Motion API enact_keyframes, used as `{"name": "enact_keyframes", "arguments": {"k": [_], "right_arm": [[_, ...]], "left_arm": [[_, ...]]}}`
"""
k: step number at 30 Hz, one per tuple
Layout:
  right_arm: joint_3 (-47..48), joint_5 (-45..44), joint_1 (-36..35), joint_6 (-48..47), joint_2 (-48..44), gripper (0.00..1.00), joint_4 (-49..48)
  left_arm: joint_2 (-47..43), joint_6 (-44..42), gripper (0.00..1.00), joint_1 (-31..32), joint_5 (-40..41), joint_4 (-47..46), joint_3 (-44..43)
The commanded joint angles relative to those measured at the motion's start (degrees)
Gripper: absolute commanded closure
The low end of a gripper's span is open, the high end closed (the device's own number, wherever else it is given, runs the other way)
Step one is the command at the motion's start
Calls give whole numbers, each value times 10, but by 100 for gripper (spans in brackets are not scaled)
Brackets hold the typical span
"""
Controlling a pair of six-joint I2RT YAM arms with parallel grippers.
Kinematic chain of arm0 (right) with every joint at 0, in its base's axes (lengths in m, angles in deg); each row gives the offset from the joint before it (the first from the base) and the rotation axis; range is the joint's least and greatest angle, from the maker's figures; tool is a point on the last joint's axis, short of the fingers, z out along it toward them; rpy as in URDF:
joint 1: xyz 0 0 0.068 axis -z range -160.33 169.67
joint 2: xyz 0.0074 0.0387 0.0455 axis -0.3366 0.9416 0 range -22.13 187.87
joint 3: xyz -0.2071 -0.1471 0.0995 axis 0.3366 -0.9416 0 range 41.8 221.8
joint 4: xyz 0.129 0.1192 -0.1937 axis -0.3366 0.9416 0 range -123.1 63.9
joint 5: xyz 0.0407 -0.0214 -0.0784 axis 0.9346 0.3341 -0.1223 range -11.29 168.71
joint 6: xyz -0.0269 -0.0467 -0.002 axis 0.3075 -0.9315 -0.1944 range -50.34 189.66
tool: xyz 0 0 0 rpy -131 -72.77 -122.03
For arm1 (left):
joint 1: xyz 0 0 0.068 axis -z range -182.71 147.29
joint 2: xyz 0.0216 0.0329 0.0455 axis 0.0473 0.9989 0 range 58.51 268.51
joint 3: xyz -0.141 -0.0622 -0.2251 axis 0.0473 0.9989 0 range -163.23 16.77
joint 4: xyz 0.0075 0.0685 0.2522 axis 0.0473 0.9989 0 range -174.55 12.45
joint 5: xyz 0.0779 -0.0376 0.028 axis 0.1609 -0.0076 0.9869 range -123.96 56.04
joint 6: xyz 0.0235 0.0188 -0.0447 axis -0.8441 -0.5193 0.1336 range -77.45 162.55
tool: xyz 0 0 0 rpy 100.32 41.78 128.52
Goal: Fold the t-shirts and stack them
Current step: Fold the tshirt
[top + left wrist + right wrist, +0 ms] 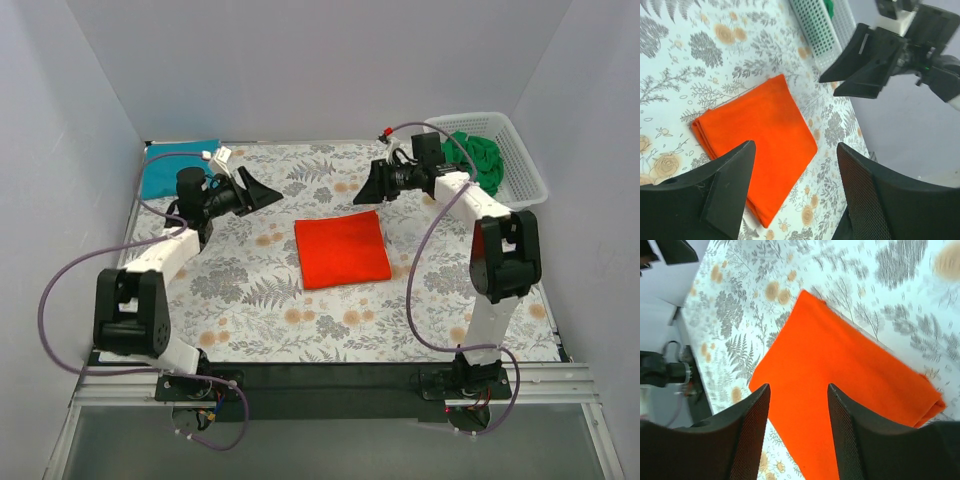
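Red t-shirt is lying folded into a neat square, flat on the floral table cover, pretty much mid-table. Nothing is touching it right now. In the left wrist view the shirt is showing stacked layers along one edge, and the right wrist cam is looking down on it between its own fingers. The left gripper is hovering off the shirt's far-left corner, up off the cloth, with its fingers spread wide apart and gripping nothing. The right gripper is doing the mirror thing just past the shirt's far-right corner, also spread apart and empty. You can even see it from the left wrist cam, jaws gaping. Going further out, a white basket is sitting well off to the far right of the red shirt with a green shirt bunched up inside. A teal shirt is lying folded well off to its far left, by the wall.
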Motion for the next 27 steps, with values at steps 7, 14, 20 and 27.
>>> {"name": "enact_keyframes", "arguments": {"k": [7, 14, 20, 27], "right_arm": [[-3, -342, -242, -200, -117, 53, 134], [-44, -473, -392, -225, -98, 55, 134], [-47, -502, -448, -215, -55, 55, 135], [-33, -502, -456, -213, -21, 56, 134]], "left_arm": [[-153, -58, 29, -76, 68, 341, 30], [-182, -22, 16, -143, 83, 358, 60], [-154, -22, 15, -143, 116, 373, 56], [-114, -13, 15, -143, 111, 368, 49]]}}
